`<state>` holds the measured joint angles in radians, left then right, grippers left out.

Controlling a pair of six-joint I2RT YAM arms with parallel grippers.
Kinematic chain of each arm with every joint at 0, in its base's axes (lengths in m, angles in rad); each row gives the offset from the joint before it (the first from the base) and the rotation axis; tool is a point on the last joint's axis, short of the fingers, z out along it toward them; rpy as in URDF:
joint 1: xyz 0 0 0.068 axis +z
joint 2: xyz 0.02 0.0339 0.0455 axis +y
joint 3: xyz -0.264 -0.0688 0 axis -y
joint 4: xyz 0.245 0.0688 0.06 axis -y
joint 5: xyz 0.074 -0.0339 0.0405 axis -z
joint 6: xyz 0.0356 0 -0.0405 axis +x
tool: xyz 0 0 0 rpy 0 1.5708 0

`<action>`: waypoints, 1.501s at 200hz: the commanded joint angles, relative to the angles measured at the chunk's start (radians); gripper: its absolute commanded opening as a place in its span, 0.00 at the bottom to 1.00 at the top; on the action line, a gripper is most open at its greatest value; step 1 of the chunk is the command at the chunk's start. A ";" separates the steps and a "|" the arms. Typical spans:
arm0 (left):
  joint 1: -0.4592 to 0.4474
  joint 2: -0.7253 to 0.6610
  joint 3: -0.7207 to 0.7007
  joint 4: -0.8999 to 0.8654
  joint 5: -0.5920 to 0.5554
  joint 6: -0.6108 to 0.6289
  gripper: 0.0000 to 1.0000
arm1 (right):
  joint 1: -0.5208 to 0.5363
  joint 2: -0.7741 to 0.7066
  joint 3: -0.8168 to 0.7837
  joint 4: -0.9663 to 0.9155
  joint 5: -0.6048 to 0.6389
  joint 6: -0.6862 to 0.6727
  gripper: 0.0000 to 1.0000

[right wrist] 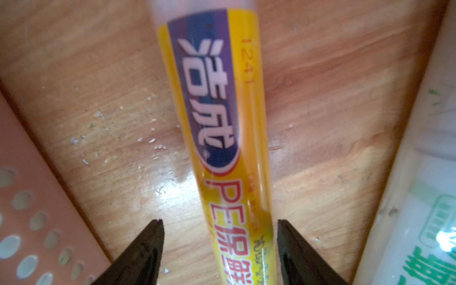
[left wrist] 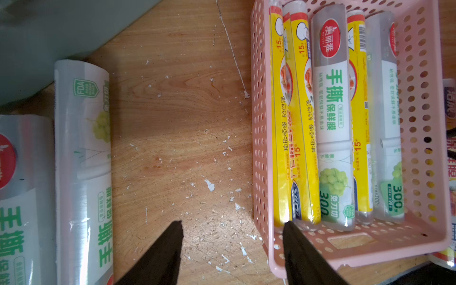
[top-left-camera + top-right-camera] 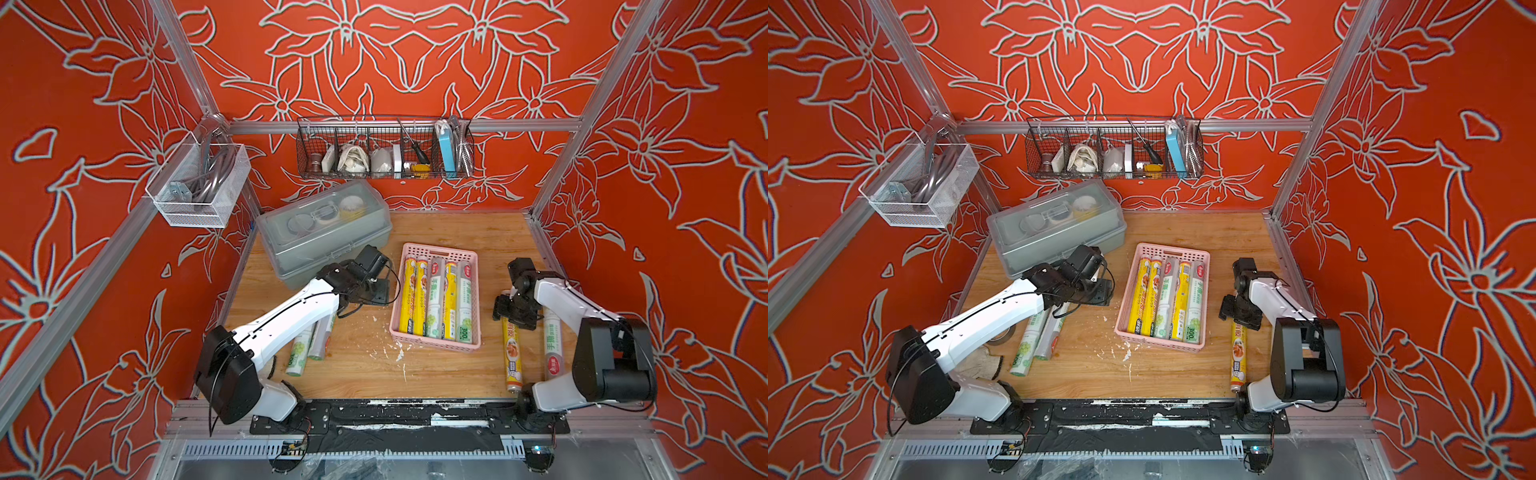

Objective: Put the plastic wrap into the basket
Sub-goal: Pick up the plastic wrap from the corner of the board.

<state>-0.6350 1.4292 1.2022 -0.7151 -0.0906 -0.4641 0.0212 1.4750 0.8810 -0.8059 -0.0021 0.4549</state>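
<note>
The pink basket (image 3: 440, 249) (image 3: 1173, 250) (image 2: 419, 98) (image 1: 24, 197) sits mid-table with several plastic wrap rolls (image 3: 434, 299) (image 3: 1167, 299) (image 2: 330, 123) lying side by side in it. My left gripper (image 3: 378, 293) (image 3: 1102, 293) (image 2: 234, 222) hovers open and empty at the basket's left wall. Two white-and-green rolls (image 3: 300, 353) (image 3: 1025, 349) (image 2: 84, 148) lie under the left arm. Right of the basket, my right gripper (image 3: 513, 311) (image 3: 1239, 313) (image 1: 219, 220) is open, its jaws straddling a yellow roll (image 3: 512, 353) (image 3: 1238, 353) (image 1: 222, 123) with a gap on each side. A white roll (image 3: 552, 345) (image 1: 431, 197) lies beside it.
A grey lidded box (image 3: 328, 232) stands at the back left of the wooden table (image 3: 457, 374). A black wire rack (image 3: 384, 149) hangs on the back wall, a white mesh bin (image 3: 199, 187) on the left wall. White flecks (image 3: 390, 353) litter the wood.
</note>
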 commanded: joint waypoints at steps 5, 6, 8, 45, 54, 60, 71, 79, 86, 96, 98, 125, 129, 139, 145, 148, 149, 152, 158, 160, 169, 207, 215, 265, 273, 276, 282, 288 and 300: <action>0.000 0.001 0.000 0.012 0.006 0.014 0.65 | 0.016 -0.019 -0.031 -0.014 0.013 0.043 0.73; 0.000 0.001 0.001 0.012 0.007 0.014 0.65 | 0.016 -0.019 -0.033 -0.015 0.010 0.043 0.73; -0.001 0.002 0.003 0.012 0.008 0.014 0.66 | 0.018 -0.018 -0.034 -0.016 0.009 0.045 0.73; 0.000 0.013 0.012 0.013 0.018 0.015 0.65 | 0.051 -0.024 -0.043 -0.043 0.020 0.054 0.68; 0.000 0.015 0.015 0.011 0.022 0.016 0.65 | 0.059 -0.028 -0.042 -0.051 0.025 0.054 0.67; 0.000 0.014 0.016 0.009 0.022 0.015 0.65 | 0.063 -0.030 -0.040 -0.058 0.029 0.053 0.66; 0.000 0.010 0.014 0.009 0.022 0.012 0.65 | 0.070 -0.032 -0.040 -0.066 0.031 0.051 0.66; 0.000 0.009 0.014 0.008 0.023 0.011 0.65 | 0.077 -0.029 -0.042 -0.071 0.030 0.048 0.66; 0.000 0.007 0.013 0.008 0.022 0.010 0.65 | 0.086 -0.022 -0.043 -0.073 0.030 0.049 0.65; 0.000 0.004 0.013 0.006 0.020 0.007 0.65 | 0.103 -0.011 -0.043 -0.073 0.031 0.051 0.65; 0.000 0.005 0.013 0.006 0.021 0.007 0.65 | 0.107 -0.009 -0.043 -0.074 0.030 0.052 0.65; 0.000 0.002 0.016 0.001 0.025 0.006 0.65 | 0.139 0.017 -0.045 -0.076 0.032 0.056 0.64; -0.001 0.001 0.016 0.000 0.026 0.005 0.65 | 0.141 0.019 -0.046 -0.076 0.034 0.055 0.64; -0.002 -0.001 0.013 0.000 0.028 0.005 0.65 | 0.148 0.022 -0.047 -0.075 0.040 0.057 0.64; -0.003 -0.003 0.011 0.000 0.028 0.004 0.65 | 0.149 0.025 -0.050 -0.072 0.040 0.058 0.63; -0.003 -0.005 0.010 0.000 0.028 0.004 0.65 | 0.151 0.024 -0.051 -0.070 0.041 0.058 0.63; -0.003 -0.005 0.009 0.000 0.028 0.003 0.65 | 0.151 0.025 -0.051 -0.070 0.042 0.059 0.62; -0.003 -0.006 0.008 0.000 0.028 0.003 0.65 | 0.153 0.026 -0.051 -0.069 0.043 0.059 0.62; -0.004 -0.008 0.006 0.000 0.028 0.004 0.65 | 0.154 0.028 -0.052 -0.066 0.042 0.059 0.60; -0.005 -0.008 0.005 0.000 0.028 0.003 0.65 | 0.154 0.027 -0.053 -0.065 0.042 0.058 0.60; -0.005 -0.010 0.004 0.000 0.028 0.002 0.65 | 0.156 0.032 -0.056 -0.061 0.049 0.059 0.58; -0.008 -0.013 0.005 0.000 0.025 0.002 0.65 | 0.160 0.042 -0.063 -0.040 0.050 0.052 0.48; -0.007 -0.013 0.006 -0.002 0.023 0.002 0.65 | 0.158 0.046 -0.065 -0.036 0.055 0.049 0.47; -0.008 -0.009 0.010 -0.007 0.017 0.002 0.65 | 0.157 0.013 0.015 -0.110 0.063 0.043 0.38; -0.007 -0.010 0.011 -0.007 0.015 0.002 0.65 | 0.158 -0.010 0.038 -0.129 0.063 0.045 0.36; -0.008 -0.012 0.011 -0.010 0.015 0.001 0.65 | 0.157 -0.022 0.046 -0.134 0.060 0.045 0.36; -0.008 -0.013 0.010 -0.009 0.014 0.002 0.65 | 0.158 -0.038 0.064 -0.148 0.055 0.047 0.36; -0.008 -0.015 0.010 -0.009 0.014 0.002 0.65 | 0.158 -0.052 0.086 -0.164 0.055 0.054 0.36; -0.007 -0.018 0.009 -0.012 0.011 0.002 0.65 | 0.158 -0.070 0.143 -0.202 0.054 0.059 0.36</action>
<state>-0.6369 1.4300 1.2022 -0.7086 -0.0685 -0.4644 0.1715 1.4719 0.9157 -0.9161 0.0299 0.4999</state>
